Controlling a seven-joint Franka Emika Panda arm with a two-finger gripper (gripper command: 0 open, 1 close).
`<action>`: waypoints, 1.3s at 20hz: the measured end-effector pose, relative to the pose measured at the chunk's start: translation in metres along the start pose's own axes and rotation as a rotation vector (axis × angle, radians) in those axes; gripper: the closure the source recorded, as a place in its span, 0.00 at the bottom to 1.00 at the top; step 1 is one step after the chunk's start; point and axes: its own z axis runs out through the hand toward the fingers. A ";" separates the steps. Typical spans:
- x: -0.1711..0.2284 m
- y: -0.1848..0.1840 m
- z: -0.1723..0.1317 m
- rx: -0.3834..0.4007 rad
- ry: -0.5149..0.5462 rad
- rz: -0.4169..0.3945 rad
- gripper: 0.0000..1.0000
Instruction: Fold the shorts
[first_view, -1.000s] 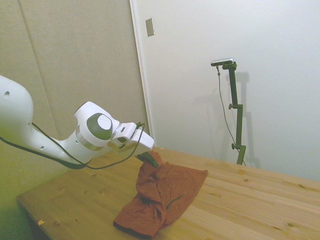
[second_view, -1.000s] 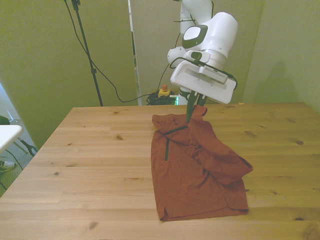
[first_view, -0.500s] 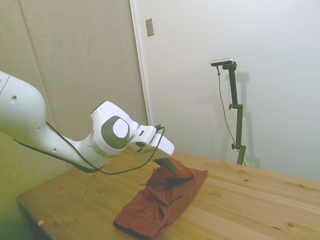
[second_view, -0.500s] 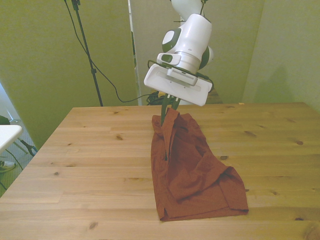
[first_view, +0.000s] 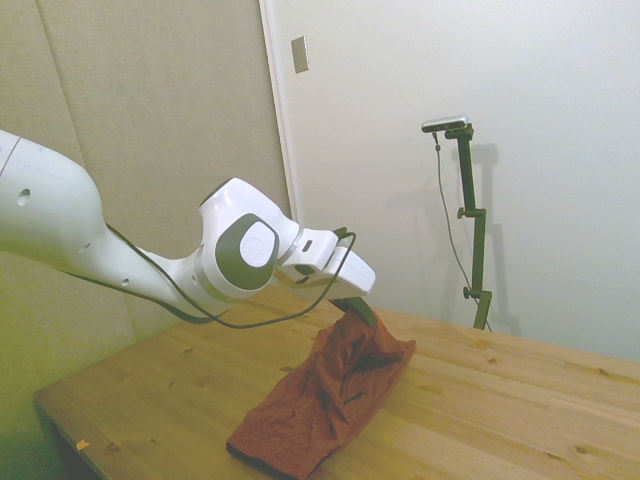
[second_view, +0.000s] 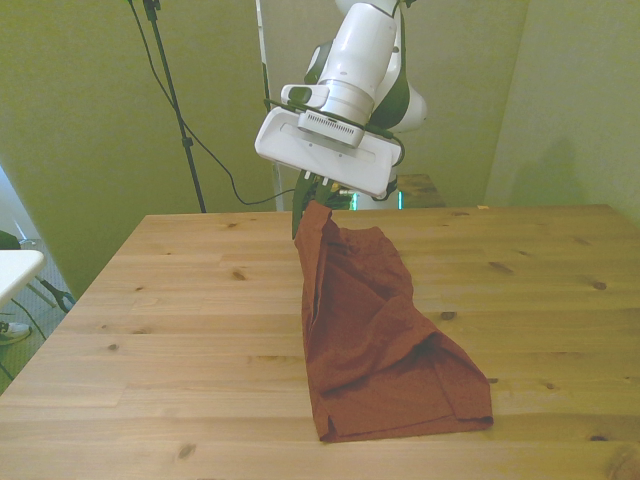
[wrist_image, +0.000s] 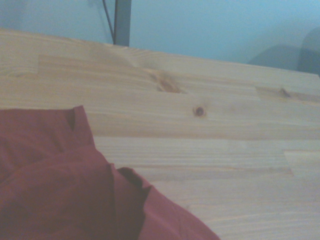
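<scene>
The rust-red shorts (second_view: 375, 340) lie on the wooden table (second_view: 180, 330), with one corner lifted off the surface. My gripper (second_view: 308, 207) is shut on that raised corner, holding it above the far part of the garment. In the side view the gripper (first_view: 355, 308) hangs the cloth up while the rest of the shorts (first_view: 300, 420) drapes down onto the table top. The wrist view shows a red fold of the shorts (wrist_image: 60, 185) over bare wood.
Bare table (first_view: 500, 410) stretches on both sides of the shorts. A black tripod pole (second_view: 175, 100) with cables stands behind the table at the front view's left. A white object's edge (second_view: 15, 270) shows at the far left of the front view.
The gripper has carried the held corner higher and toward the front view's left, pulling the cloth up into a taller ridge. The lower part of the shorts has stayed on the table.
</scene>
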 end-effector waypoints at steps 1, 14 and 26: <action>0.004 -0.001 0.003 -0.001 -0.001 0.017 0.00; 0.051 -0.014 0.012 0.005 0.030 0.112 0.00; -0.117 0.018 -0.056 -0.068 -0.476 0.090 0.00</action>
